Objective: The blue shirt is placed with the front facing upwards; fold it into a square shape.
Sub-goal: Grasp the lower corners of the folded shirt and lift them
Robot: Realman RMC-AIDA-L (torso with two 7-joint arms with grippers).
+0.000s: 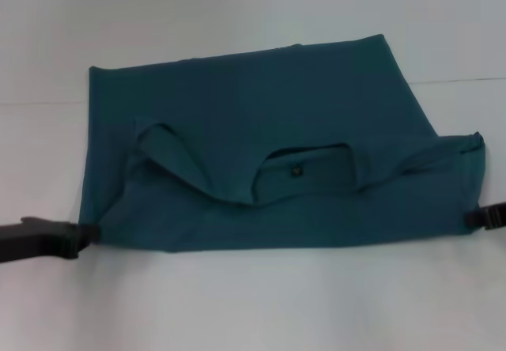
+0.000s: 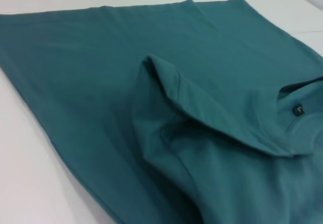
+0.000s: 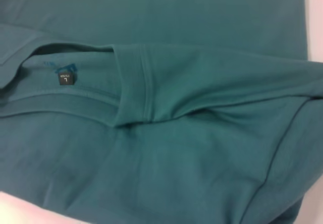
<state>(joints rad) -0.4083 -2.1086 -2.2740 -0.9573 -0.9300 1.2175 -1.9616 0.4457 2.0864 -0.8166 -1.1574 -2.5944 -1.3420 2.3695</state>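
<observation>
The blue shirt (image 1: 269, 130) lies flat on the white table, folded over so that its white lettering is hidden. Its collar opening with the small dark neck tag (image 1: 296, 171) faces up near the middle, and the tag also shows in the left wrist view (image 2: 298, 110) and the right wrist view (image 3: 66, 77). One sleeve (image 1: 170, 157) is folded inward on the left and the other (image 1: 443, 157) lies on the right. My left gripper (image 1: 85, 236) is at the shirt's near left corner, shut on the cloth, which is drawn to a point there. My right gripper (image 1: 477, 218) touches the shirt's near right edge.
The white table (image 1: 253, 303) extends around the shirt, with a wide bare strip in front of it and more behind it. A faint seam line (image 1: 458, 80) crosses the table at the back.
</observation>
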